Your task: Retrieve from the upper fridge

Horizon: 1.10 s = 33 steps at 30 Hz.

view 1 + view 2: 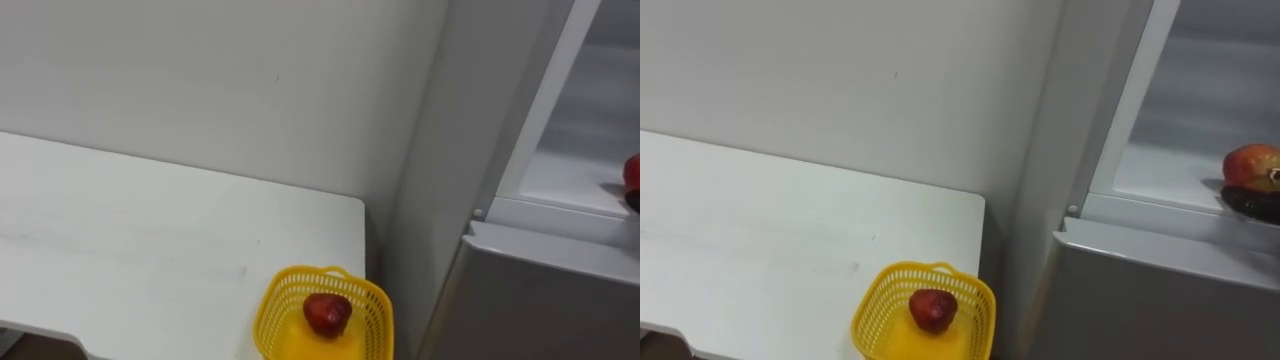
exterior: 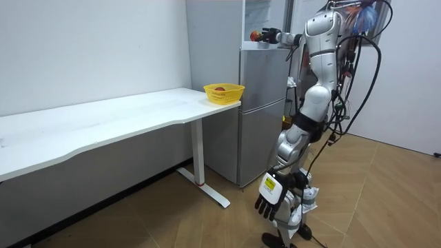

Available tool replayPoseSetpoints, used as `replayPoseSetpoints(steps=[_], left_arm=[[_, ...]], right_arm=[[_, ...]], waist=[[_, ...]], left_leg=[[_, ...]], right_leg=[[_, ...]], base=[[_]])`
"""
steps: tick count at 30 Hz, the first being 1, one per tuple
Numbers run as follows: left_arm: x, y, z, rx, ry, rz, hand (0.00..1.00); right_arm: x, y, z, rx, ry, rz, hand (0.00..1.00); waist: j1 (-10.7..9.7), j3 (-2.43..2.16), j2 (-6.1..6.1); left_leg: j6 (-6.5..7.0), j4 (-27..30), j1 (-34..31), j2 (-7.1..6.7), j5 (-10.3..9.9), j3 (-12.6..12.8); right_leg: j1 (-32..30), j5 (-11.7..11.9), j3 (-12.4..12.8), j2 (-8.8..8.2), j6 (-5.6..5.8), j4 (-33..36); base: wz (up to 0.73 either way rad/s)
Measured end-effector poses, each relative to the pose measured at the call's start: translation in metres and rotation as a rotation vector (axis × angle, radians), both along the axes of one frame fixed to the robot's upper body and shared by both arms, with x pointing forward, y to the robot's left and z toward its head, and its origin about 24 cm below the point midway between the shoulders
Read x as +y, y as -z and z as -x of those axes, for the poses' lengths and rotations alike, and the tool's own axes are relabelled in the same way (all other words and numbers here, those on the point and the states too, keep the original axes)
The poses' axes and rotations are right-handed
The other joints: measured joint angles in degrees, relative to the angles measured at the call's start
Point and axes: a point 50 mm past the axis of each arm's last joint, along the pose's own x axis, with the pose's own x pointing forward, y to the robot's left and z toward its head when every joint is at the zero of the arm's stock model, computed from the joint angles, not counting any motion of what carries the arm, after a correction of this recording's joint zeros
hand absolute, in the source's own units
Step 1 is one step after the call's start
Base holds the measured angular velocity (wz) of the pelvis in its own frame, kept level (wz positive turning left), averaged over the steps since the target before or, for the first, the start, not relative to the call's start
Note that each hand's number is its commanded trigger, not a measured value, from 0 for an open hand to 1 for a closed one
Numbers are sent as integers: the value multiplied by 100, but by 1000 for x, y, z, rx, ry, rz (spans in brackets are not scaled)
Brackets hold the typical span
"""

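A red apple [image 1: 1252,162] sits at the front of the open upper fridge compartment [image 1: 1160,175], by the view's right edge. My right hand [image 1: 1252,204] reaches in from the right, its dark fingers open under the apple. In the room view that arm is stretched out level to the fridge top, hand [image 2: 270,34] on the apple [image 2: 256,34]. My left hand [image 2: 270,198] hangs low beside my leg, fingers relaxed. A yellow basket [image 1: 890,275] on the white table's corner holds another red fruit [image 1: 932,309].
The white table [image 1: 150,240] runs left along the wall, its right end close to the fridge side [image 1: 440,180]. The grey lower fridge door [image 1: 1160,290] is closed below the open compartment. I stand upright on the wooden floor in front of the fridge.
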Motion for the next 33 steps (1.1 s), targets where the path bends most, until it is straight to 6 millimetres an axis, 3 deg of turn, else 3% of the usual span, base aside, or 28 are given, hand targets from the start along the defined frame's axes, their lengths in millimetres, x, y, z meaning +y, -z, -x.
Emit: replayPoseSetpoints(steps=[7, 17, 33], left_arm=[[0, -1, -8, -27, 10, -1, 0], [1, 0, -11, -19, 5, 0, 0], [1, 1, -7, 17, -6, 13, 0]], right_arm=[[3, -5, -4, -14, -34, 3, 0], [-2, 1, -6, -17, -78, -60, 0], [-1, -5, -9, -54, -156, -88, 0]], waist=[[43, -14, 27], [145, 46, -41], [134, 43, 38]], left_leg=[[-15, -27, -10, 16, 11, 50], [-41, -31, 3, 70, 23, 135], [-97, -46, -7, 96, 59, 137]], right_leg=[[-96, 1, 63, -5, -14, 42], [-100, -3, 106, 5, -58, 76], [-153, -28, 130, 19, -121, 99]], base=[[-5], [-3], [0]])
